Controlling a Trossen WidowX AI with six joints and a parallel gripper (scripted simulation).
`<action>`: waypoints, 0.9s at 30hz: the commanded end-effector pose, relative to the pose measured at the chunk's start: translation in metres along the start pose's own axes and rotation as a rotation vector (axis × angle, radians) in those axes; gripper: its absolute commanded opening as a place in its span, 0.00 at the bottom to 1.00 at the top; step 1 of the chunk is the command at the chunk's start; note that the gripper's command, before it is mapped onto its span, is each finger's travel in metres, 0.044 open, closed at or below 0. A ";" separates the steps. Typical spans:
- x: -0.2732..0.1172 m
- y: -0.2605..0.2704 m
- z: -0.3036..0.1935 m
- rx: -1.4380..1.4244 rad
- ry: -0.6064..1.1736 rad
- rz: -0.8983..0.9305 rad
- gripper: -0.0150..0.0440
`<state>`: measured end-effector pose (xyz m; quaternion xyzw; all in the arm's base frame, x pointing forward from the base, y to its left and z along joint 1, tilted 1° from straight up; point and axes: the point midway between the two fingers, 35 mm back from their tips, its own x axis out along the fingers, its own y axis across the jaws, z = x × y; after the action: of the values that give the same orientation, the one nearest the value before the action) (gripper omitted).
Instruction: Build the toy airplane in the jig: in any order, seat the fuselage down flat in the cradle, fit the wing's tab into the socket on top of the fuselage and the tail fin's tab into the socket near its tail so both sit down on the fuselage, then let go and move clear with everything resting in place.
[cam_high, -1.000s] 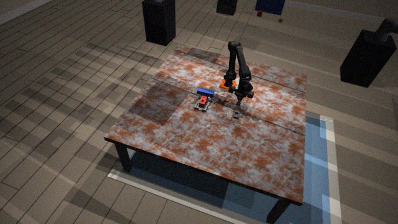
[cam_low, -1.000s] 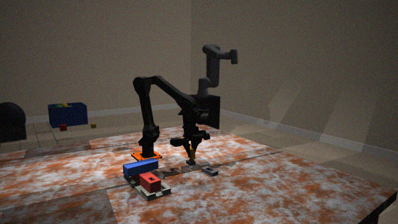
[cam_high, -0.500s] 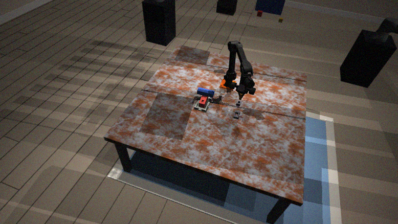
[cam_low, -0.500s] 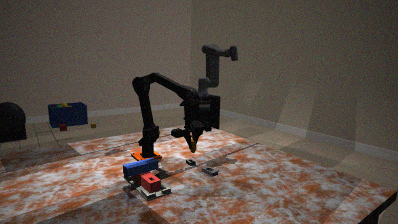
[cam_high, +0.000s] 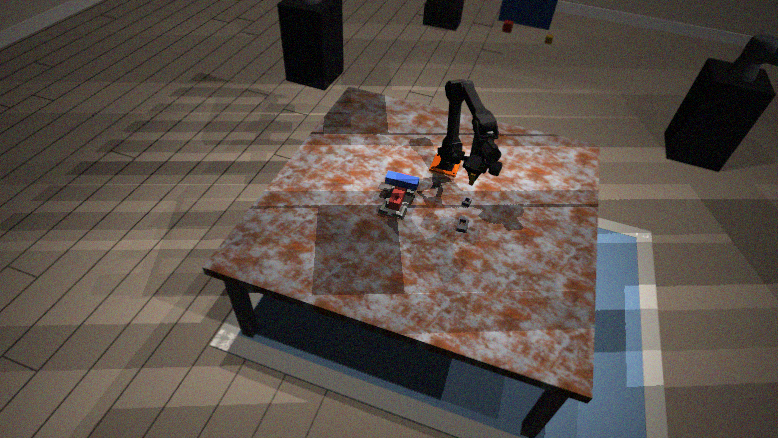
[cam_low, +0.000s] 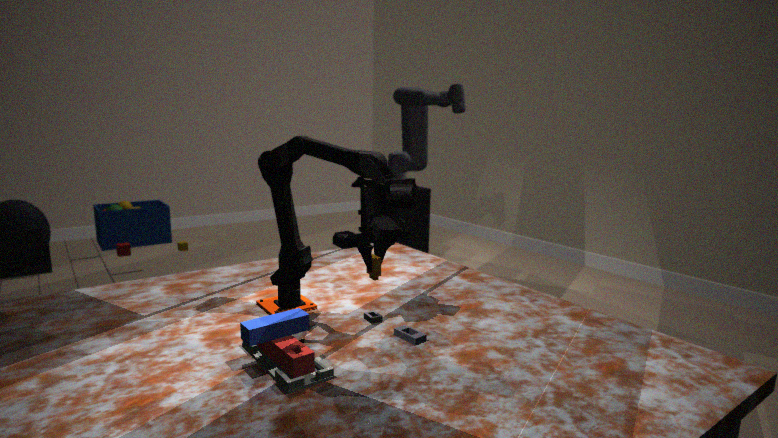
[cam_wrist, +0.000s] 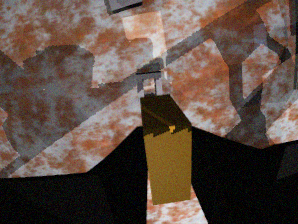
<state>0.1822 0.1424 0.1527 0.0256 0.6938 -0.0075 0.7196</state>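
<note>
The red fuselage (cam_high: 395, 205) (cam_low: 302, 367) lies in the pale cradle (cam_low: 288, 384), its open tail socket facing up. The blue wing (cam_high: 401, 180) (cam_low: 274, 328) lies crosswise over the fuselage's other end; its tab is hidden. My gripper (cam_high: 472, 177) (cam_low: 374, 265) (cam_wrist: 167, 131) points down and is shut on the yellow tail fin (cam_low: 375, 269) (cam_wrist: 171, 167). It holds the fin upright in the air, well above the table and off to the side of the cradle. The fin's lower end is above the small grey holder (cam_low: 375, 319) in the wrist view.
A larger grey holder (cam_high: 461, 229) (cam_low: 412, 340) with an open middle lies on the table (cam_high: 489, 304) beyond the small one. The arm's orange base plate (cam_high: 437, 168) (cam_low: 266, 305) is behind the cradle, near the wing. Arm shadows cross the table.
</note>
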 end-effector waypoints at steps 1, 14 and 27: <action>-0.014 -0.002 -0.002 0.004 0.004 -0.010 0.25; -0.029 -0.009 0.004 0.003 0.014 -0.020 0.25; -0.026 -0.023 0.031 -0.006 0.011 -0.021 0.25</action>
<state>0.2037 0.1204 0.1792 0.0176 0.6999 -0.0154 0.7138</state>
